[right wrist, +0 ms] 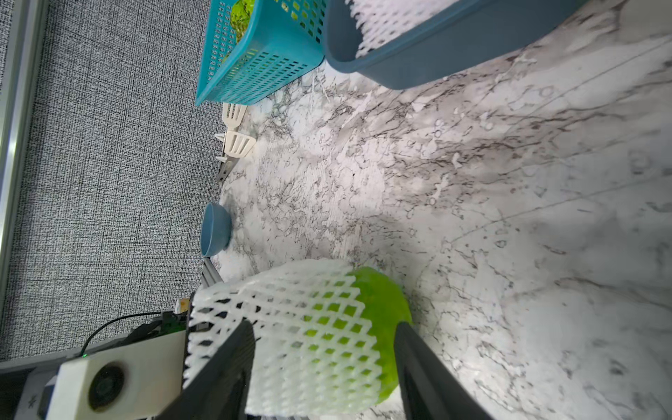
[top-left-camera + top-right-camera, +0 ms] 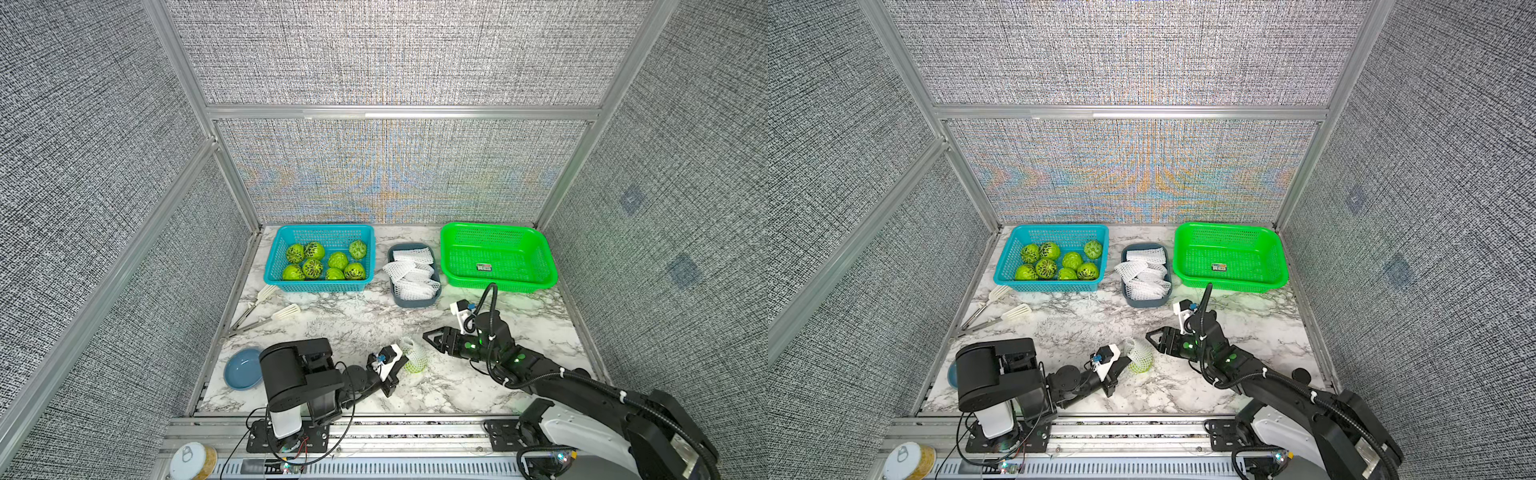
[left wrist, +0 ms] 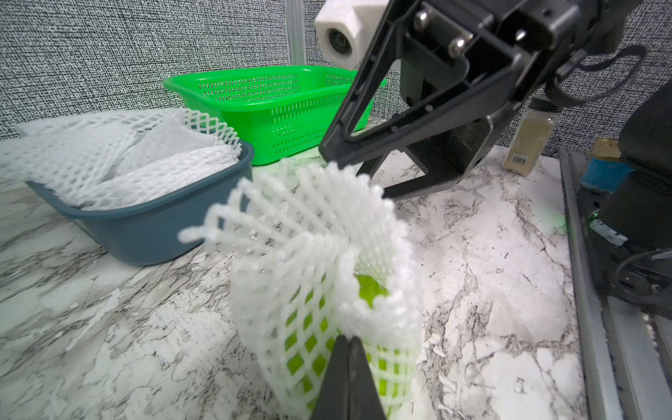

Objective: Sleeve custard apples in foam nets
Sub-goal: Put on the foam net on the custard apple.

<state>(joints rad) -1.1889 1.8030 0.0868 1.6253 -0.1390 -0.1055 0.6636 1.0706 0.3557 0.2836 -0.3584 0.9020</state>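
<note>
Left wrist view: the left gripper (image 3: 348, 340) is pinched shut on a fold of the net (image 3: 320, 254), which sits partway over an apple (image 3: 369, 291) on the table (image 3: 491, 272) near its front edge. The right gripper (image 1: 323, 327) is open and empty, jaws just short of the netted apple, one end of it bare. To my judgement the right jaws should catch the net opposite the pinch, not the fruit, and draw it over the bare end while the left holds firm.

Lighting bright, even; shadows on marble tabletop (image 2: 353, 316) soft. Both top views: rainbow moiré on back wall panel (image 2: 386, 187) at twelve o'clock, edges bowed. Left wrist view: foam net (image 3: 309, 225) blurred near lens.
</note>
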